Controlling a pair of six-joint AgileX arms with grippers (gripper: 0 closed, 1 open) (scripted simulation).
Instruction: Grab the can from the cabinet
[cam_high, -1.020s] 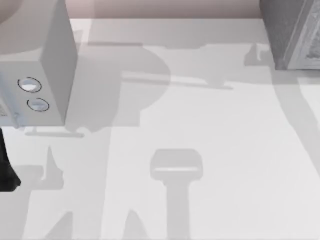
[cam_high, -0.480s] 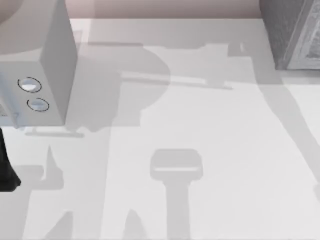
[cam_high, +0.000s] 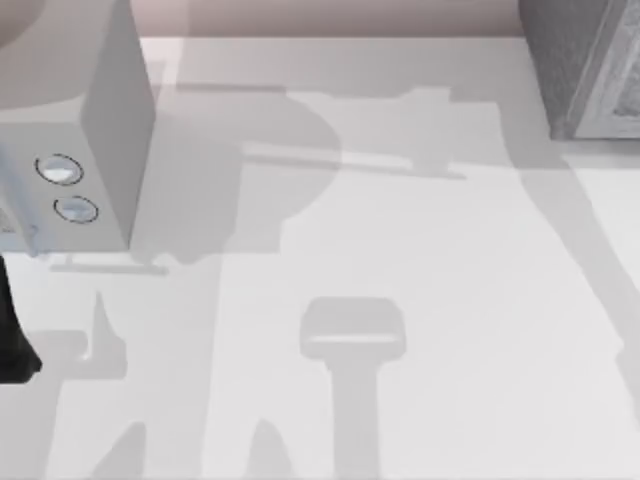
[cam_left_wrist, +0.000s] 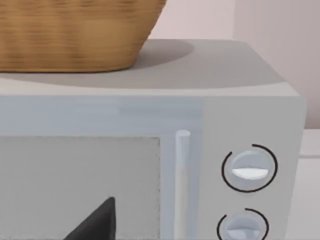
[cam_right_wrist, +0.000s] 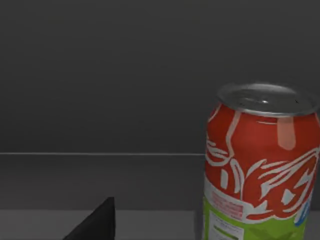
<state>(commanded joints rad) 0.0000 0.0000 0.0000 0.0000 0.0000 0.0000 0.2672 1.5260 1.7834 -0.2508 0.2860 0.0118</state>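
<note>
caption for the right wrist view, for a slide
Upright red-and-green soda can standing inside the dark cabinet.

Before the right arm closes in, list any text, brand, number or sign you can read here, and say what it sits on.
No text reads clearly anywhere.
Red and green drink can in the dark cabinet: a white label panel with print, too small to read; the white swirls are not legible as a brand.
Grey microwave with two round dials: no markings legible.

We see the microwave (cam_high: 75, 130) at the table's (cam_high: 420, 300) far left with a basket (cam_left_wrist: 75, 32) on it, the cabinet (cam_high: 585, 65) far right, the can (cam_right_wrist: 260, 165) upright inside
</note>
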